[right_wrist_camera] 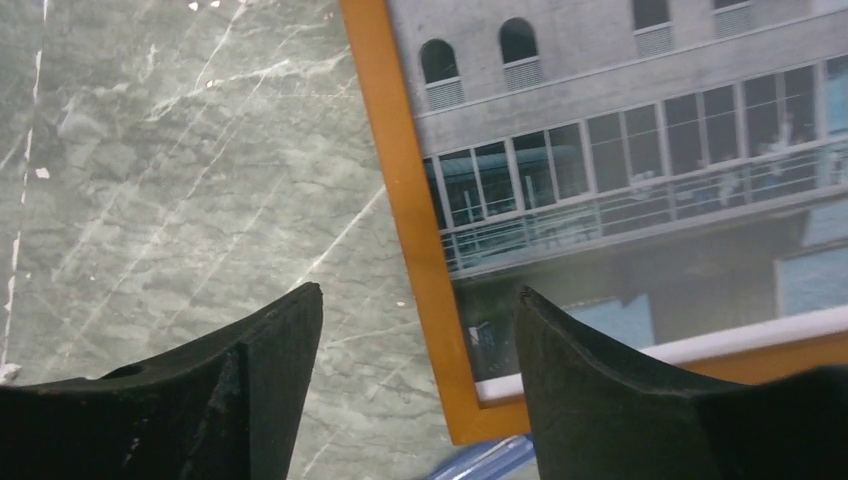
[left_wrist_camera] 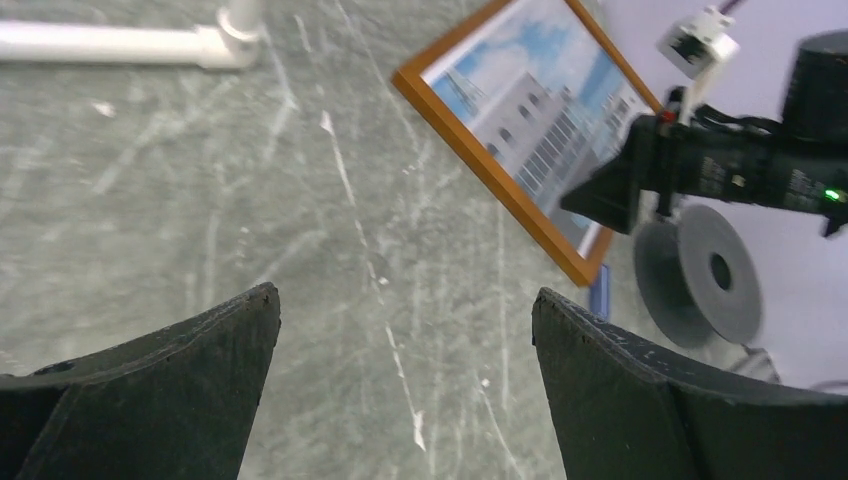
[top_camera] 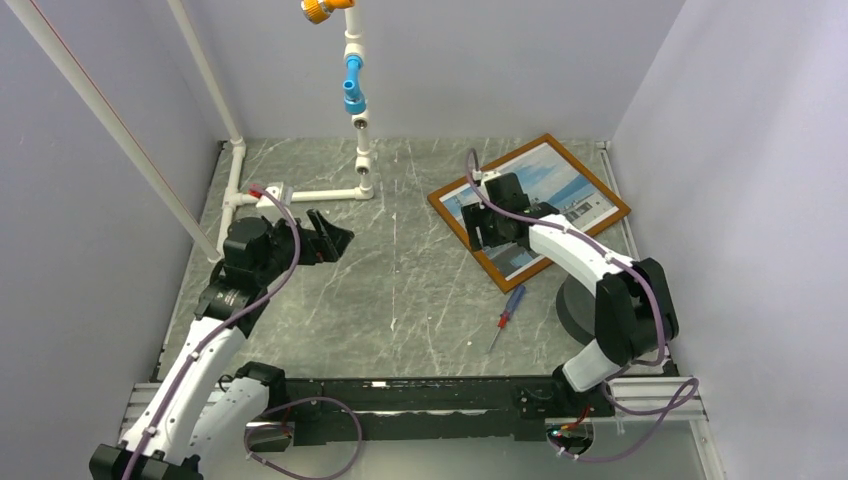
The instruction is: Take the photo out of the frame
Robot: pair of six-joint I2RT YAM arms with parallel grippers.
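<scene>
The photo (right_wrist_camera: 620, 150) lies face up inside the frame (right_wrist_camera: 415, 230), which rests flat and askew at the far right of the desk (top_camera: 420, 300); the print has not yet left its border. Your right pincer (right_wrist_camera: 418, 293) hovers close over the frame's short edge near its near corner, just by the screwdriver (top_camera: 508, 315). Its jaws are apart, one finger over bare desk and the other over the print, so the wooden rail runs between them, which reads as preparation for pinching that rail. It grips nothing. Your left pincer (left_wrist_camera: 405, 295), jaws wide and empty, waits well apart beside the white pipe (top_camera: 300, 195), probably in reserve to steady the frame. From above, the right arm hides the photo's centre. The frame's back and any clips are unseen. The fingertips do not touch the rail.
</scene>
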